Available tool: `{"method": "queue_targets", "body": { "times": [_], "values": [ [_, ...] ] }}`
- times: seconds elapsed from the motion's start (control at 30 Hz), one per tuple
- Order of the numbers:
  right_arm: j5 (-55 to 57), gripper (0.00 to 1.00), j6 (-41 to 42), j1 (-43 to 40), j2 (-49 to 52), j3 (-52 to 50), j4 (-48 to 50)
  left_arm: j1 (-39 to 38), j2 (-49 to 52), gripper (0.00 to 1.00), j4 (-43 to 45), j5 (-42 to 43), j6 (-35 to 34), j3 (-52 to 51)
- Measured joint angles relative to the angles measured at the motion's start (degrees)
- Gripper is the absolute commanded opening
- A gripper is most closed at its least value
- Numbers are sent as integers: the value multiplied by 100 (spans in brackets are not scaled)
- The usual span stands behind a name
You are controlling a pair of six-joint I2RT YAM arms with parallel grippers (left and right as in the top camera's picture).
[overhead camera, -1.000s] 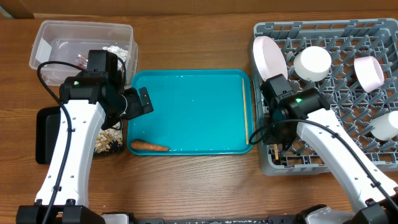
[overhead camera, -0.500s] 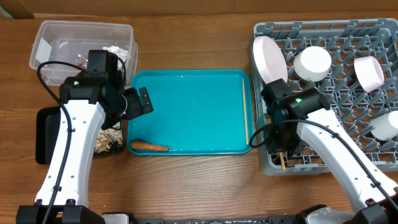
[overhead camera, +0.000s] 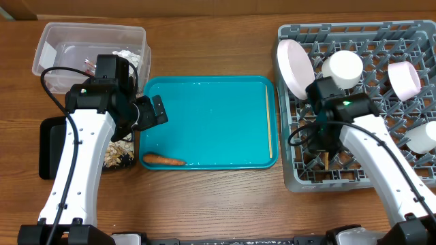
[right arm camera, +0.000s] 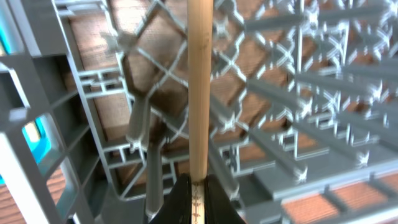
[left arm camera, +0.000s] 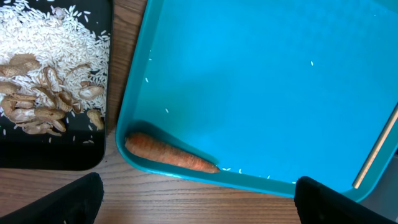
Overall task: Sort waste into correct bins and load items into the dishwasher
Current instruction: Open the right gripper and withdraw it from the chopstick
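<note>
My right gripper (right arm camera: 199,198) has its jaws clamped on one wooden chopstick (right arm camera: 199,81), which runs straight out from the fingertips in among the grey bars of the dish rack (right arm camera: 74,155). From overhead, that hand sits in the rack's left half, toward its near side. Beyond it, the white plate (overhead camera: 295,67) leans on edge at the far left corner. One cup (overhead camera: 343,69) sits just right of the plate, and a second cup (overhead camera: 405,78) and a third cup (overhead camera: 424,138) are further right.

My left gripper (left arm camera: 199,210) has its jaws spread wide, closed on nothing, above the near left corner of the teal tray (left arm camera: 267,74). The carrot (left arm camera: 171,154) lies in that corner against the rim. The other chopstick (overhead camera: 269,122) lies along the tray's right edge. Left of the tray, the black tray (left arm camera: 37,155) holds rice and scraps (left arm camera: 50,50). The clear tub (overhead camera: 48,47), far left, holds the foil ball (overhead camera: 126,56) and a wrapper (overhead camera: 90,64).
</note>
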Motion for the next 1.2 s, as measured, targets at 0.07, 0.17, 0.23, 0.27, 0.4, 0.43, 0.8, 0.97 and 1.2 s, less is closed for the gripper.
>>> {"method": "queue_targets", "body": {
  "times": [0.07,0.17,0.23,0.27,0.4,0.43,0.8,0.97,1.2],
  "values": [
    [-103,5,-308,-79,0,0,131,0,0,100,0,0,0,0],
    [-234,4,-824,-87,0,0,323,0,0,100,-2,0,0,0],
    [-286,4,-1110,-85,0,0,439,0,0,100,-2,0,0,0],
    [-299,4,-1222,-85,0,0,483,0,0,100,-2,0,0,0],
    [-319,4,-1478,-87,33,0,507,0,0,100,-2,0,0,0],
    [-319,4,-1519,-87,55,0,509,0,0,100,-2,-2,2,0],
    [-358,5,-1635,-98,155,-149,518,0,0,100,-2,-46,0,0],
    [-293,44,-1665,-120,155,-304,511,0,0,100,0,-66,0,0],
    [-247,54,-1556,-129,155,-304,533,0,0,100,-4,-66,0,0]
  ]
}}
